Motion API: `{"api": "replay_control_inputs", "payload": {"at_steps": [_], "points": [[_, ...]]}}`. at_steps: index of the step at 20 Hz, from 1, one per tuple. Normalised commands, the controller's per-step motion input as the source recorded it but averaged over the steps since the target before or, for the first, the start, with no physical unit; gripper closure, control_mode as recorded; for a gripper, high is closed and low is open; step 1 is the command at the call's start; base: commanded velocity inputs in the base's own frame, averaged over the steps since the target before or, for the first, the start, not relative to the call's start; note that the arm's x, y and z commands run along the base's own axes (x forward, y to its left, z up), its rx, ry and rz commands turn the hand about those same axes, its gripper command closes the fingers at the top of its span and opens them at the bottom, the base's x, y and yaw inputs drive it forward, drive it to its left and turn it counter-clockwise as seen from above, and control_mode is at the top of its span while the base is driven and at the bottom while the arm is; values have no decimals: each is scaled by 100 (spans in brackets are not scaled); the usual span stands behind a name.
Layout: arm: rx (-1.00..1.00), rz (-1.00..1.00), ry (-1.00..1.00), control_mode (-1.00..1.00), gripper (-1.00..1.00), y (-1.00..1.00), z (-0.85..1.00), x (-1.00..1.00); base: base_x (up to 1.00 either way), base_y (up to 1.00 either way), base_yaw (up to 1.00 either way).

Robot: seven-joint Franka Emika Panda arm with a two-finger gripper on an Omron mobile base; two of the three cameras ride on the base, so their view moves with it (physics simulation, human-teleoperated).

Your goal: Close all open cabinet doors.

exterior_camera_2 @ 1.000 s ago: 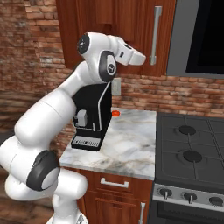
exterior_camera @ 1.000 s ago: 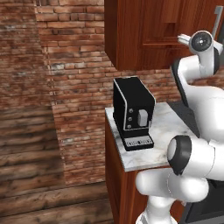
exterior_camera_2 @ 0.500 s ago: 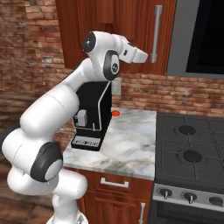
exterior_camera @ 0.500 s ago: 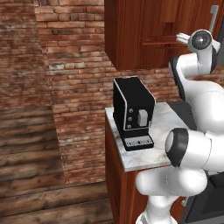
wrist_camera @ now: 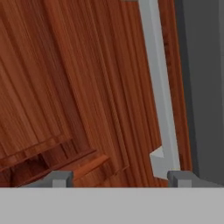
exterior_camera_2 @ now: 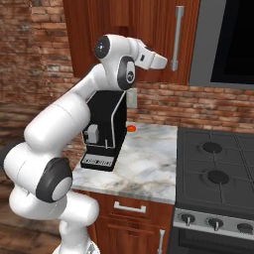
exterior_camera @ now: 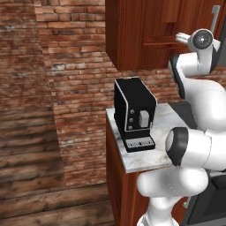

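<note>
A tall reddish-brown cabinet door (exterior_camera_2: pixel 149 30) hangs above the counter, with a vertical silver bar handle (exterior_camera_2: pixel 176 37) near its right edge. It looks about flush with the cabinet front; I cannot tell whether it is fully shut. My gripper (exterior_camera_2: pixel 161 62) is raised just in front of the door's lower part, left of the handle's bottom end. In the hand view the door panel (wrist_camera: pixel 87 87) is very near and the handle (wrist_camera: pixel 159 87) runs up the right side. The gripper (wrist_camera: pixel 120 179) is open, its fingertips (wrist_camera: pixel 61 178) wide apart with nothing between them. In the left base view the same door (exterior_camera: pixel 176 26) and handle (exterior_camera: pixel 215 15) show above the arm.
A black coffee machine (exterior_camera_2: pixel 106 134) stands on the marble counter (exterior_camera_2: pixel 144 168), under the arm. A small red object (exterior_camera_2: pixel 130 128) lies behind it. A microwave (exterior_camera_2: pixel 223 39) sits right of the cabinet, above a black stove (exterior_camera_2: pixel 218 168). Drawer fronts (exterior_camera_2: pixel 129 208) are below the counter.
The hand has edged slightly up and closer to the door's lower part. The door has swung a little further shut.
</note>
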Motion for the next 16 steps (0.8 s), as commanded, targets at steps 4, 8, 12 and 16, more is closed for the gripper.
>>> {"api": "replay_control_inputs", "payload": {"at_steps": [4, 8, 12, 16], "points": [[0, 2, 0, -100, -100, 0, -4, 21, 0, 0, 0], [2, 2, 0, -100, -100, 0, -5, -6, 0, 0, 0], [8, 2, 0, -100, -100, 0, -4, -86, 0, 0, 0], [6, 6, 0, -100, -100, 6, 0, -100, 0, 0, 0]]}}
